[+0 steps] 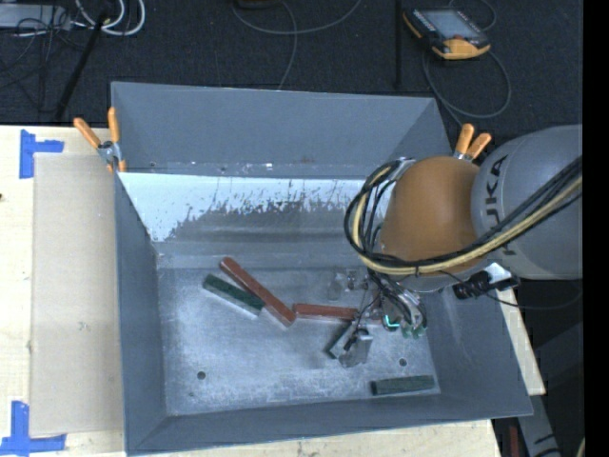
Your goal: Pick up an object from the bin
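Grey metal bin (143, 255), gripper (354, 344) down near the floor right of centre, just at the right end of a bent brown strip (259, 294), clenched or released I cannot tell, dark green bar (232, 294) beside the strip's left arm, second green bar (402, 386) near the front wall

I watch through a single camera set above the grey metal bin (138, 331). It looks down into the bin and is tilted somewhat to one side, so the far wall (276, 131) spreads broad across the upper part of my view while the near rim (324, 428) runs along the bottom edge. The camera sits close enough that the bin takes up most of the view, with a band of dark surface (314, 55) and cables (124, 8) beyond the far wall. The arm (533, 208) comes in from the view's right, its orange cover (428, 208) large over the bin's right side.
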`<state>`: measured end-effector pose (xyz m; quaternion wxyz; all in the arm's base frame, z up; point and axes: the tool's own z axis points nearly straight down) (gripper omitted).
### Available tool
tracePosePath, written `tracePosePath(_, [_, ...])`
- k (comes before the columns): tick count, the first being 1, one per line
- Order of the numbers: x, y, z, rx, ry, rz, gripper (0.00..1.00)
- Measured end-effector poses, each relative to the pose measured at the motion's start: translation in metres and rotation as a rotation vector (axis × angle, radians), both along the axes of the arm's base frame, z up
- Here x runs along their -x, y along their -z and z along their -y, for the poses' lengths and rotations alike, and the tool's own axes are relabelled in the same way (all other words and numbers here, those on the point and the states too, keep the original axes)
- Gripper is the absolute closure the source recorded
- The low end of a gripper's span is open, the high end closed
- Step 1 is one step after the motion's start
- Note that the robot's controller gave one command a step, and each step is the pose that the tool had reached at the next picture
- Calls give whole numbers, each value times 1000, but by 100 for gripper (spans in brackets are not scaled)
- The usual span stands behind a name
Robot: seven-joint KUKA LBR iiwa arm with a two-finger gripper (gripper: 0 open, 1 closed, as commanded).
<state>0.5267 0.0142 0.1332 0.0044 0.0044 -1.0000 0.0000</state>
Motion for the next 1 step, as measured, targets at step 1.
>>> tracePosePath(1, [-9,66,21,0,144,0,0])
